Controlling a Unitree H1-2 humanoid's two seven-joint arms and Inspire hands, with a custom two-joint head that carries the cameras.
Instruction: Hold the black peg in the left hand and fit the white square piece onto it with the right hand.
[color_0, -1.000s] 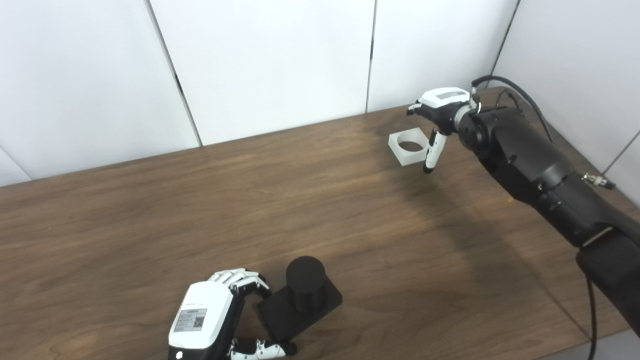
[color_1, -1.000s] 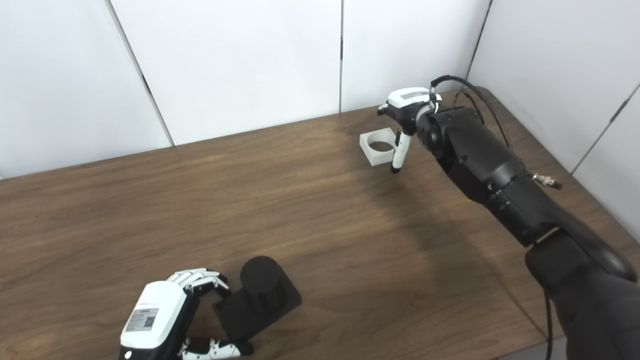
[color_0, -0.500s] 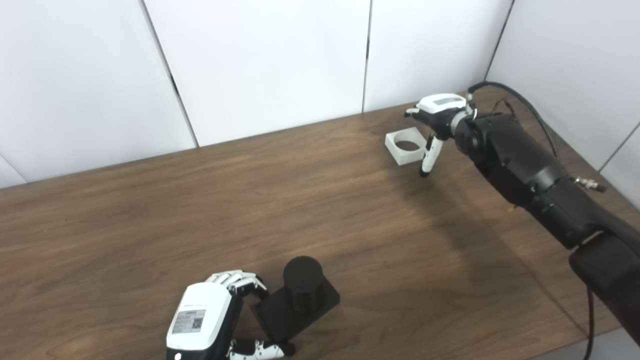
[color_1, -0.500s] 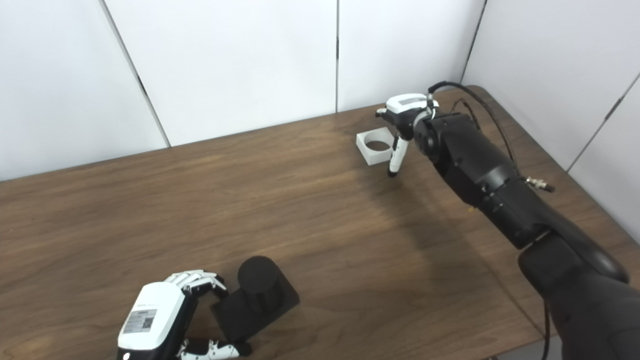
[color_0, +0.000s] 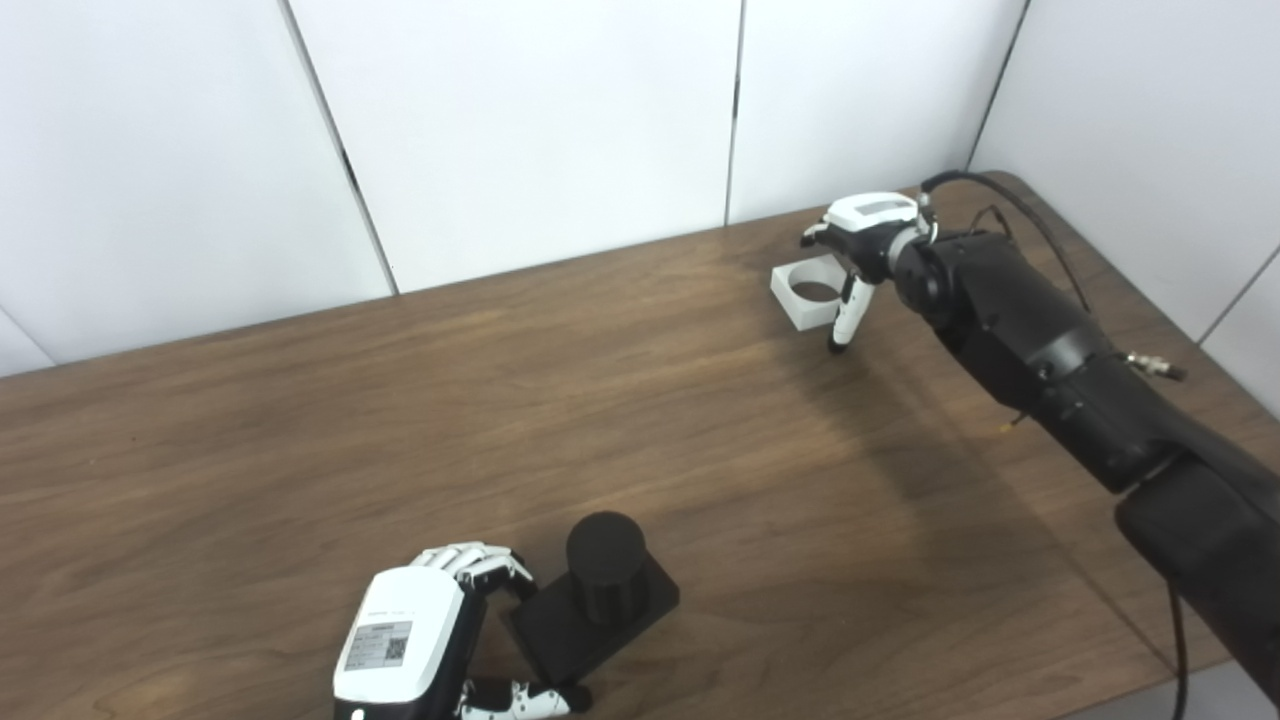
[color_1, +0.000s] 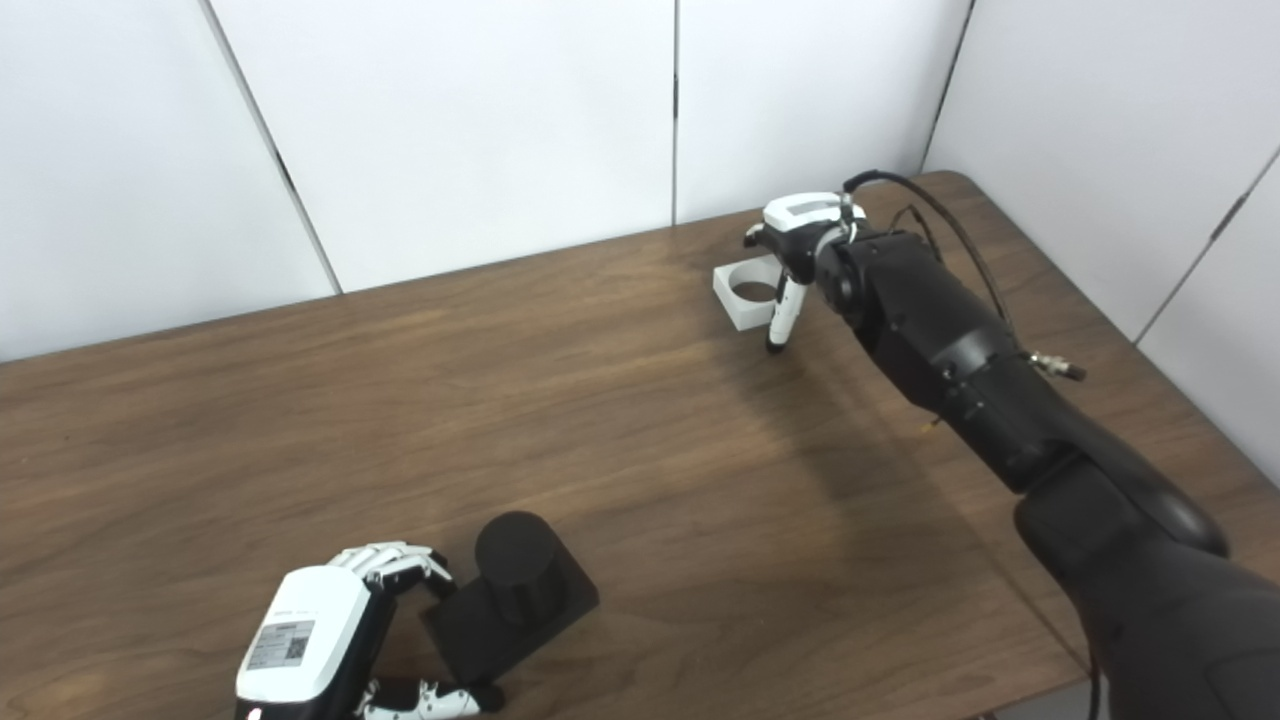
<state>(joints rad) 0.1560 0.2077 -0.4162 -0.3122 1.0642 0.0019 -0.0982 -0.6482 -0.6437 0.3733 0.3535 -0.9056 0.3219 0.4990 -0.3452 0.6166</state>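
— What is the left hand doing at the near edge of the wooden table (color_0: 300, 420)?

— The left hand (color_0: 415, 645) sits low in the frame, its white back plate with a printed label facing up. Its fingers (color_0: 480, 562) curl over the near left corner of the flat square base of the black peg (color_0: 606, 565), and the thumb (color_0: 520, 698) reaches under that base's front edge. The hand is closed on the base, gripping it. The peg itself is a short round cylinder standing upright on the base.

— And the peg's position on the table?

— Near the front edge, a little left of centre, well apart from the other piece.

— Where is the white square piece?

— The white square piece (color_1: 742, 296) lies flat on the table at the far right, near the white wall panels (color_0: 520, 130). It is a low block with a round hole through its middle, and the wood shows through the hole.

— Does the right hand have it?

— The right hand (color_1: 792, 243) hangs over the piece's right side, at the end of a long black arm (color_0: 1040, 350) with a black cable (color_0: 985, 190) looping behind the wrist. One white finger (color_0: 842, 322) points down just beside the block's right corner, its dark tip at the table. Other fingers reach over the far side. The hand is wide open and not yet gripping the piece.
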